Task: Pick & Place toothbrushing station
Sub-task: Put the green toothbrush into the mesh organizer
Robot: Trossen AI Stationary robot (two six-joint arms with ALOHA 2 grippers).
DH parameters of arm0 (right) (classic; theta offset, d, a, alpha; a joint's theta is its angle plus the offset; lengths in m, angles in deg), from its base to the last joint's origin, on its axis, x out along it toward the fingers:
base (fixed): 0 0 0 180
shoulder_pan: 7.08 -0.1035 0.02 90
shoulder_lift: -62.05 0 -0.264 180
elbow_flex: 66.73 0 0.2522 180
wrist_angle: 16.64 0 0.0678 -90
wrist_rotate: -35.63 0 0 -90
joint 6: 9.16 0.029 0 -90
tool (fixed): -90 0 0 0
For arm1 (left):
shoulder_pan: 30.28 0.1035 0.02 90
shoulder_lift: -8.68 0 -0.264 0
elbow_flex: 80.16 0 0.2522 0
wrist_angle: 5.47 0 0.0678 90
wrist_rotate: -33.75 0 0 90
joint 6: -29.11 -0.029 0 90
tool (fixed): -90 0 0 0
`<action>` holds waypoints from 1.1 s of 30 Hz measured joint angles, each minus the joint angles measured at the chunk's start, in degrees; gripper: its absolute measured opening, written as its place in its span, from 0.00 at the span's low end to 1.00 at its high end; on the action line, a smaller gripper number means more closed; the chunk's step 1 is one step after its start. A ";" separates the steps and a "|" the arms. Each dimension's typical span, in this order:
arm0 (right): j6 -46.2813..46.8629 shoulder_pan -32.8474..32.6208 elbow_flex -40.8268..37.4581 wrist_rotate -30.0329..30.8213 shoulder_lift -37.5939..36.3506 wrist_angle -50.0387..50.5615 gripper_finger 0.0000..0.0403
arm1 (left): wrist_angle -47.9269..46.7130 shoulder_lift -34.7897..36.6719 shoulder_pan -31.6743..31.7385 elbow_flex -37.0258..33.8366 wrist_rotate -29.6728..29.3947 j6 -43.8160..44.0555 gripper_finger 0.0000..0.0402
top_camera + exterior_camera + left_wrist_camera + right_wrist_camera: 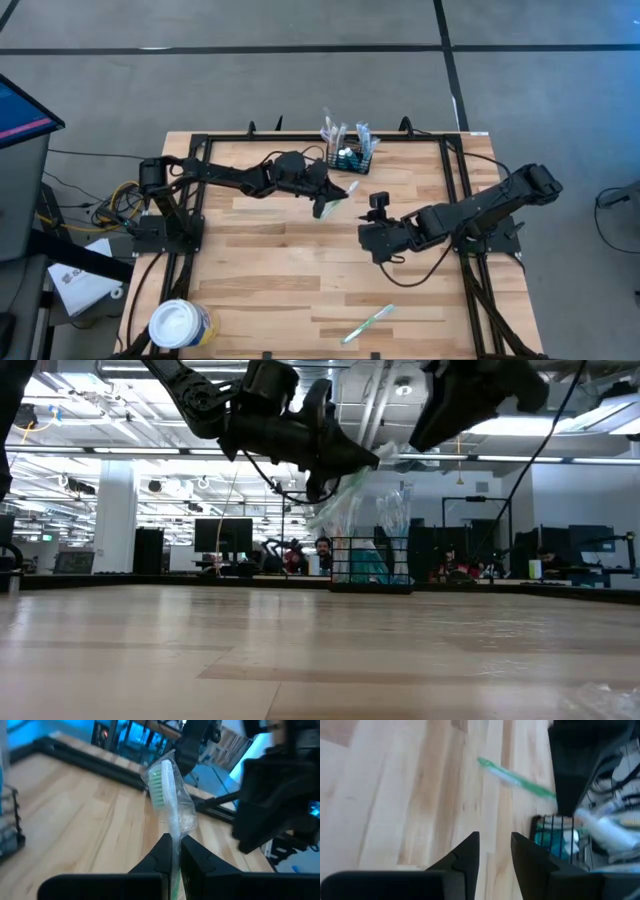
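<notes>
The toothbrushing station (350,155), a small black wire-mesh caddy, stands at the upper centre of the high view, just inside the table's far edge. Several wrapped items stand upright in its compartments and reach above its rim. In the low view the caddy (370,565) sits on the table's far edge, slightly right of centre.

The left gripper (325,203) is positioned near the centre of the high view, below and slightly left of the caddy and apart from it. Its fingers (165,851) are clamped on a green toothbrush (167,795) in a clear wrapper; the bristle head points away from the wrist camera (the wrapper is crumpled around the neck). In the low view this gripper (325,480) hangs well above the table with the wrapped toothbrush (340,500) hanging beneath it.

The right gripper (378,208) is positioned just right of centre in the high view, near the left gripper and below the caddy. Its fingers (465,852) stand apart with a clear gap, and nothing is between them. Beyond them, the right wrist view shows the held toothbrush (515,777) and part of the caddy (555,835).

A second wrapped green toothbrush (367,324) lies flat on the wooden table (270,260) at the lower centre-right of the high view. A round white tub (180,325) with a yellow-blue label stands at the lower left corner of the table.
</notes>
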 joint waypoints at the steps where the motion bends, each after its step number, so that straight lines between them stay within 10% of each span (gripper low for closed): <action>1: 0.54 0.33 -0.33 0.04 -0.08 0.23 0.25 | 0.65 0.00 0.00 0.00 -0.48 -0.40 0.02; 19: 3.63 5.84 -17.52 -6.51 -16.63 -21.25 0.23 | 12.07 -0.04 -0.89 -0.02 -3.82 -3.73 0.02; 33: 6.28 19.40 -33.89 -30.47 -25.41 -54.81 0.23 | 19.08 -0.04 -1.92 -0.02 -3.81 -6.58 0.02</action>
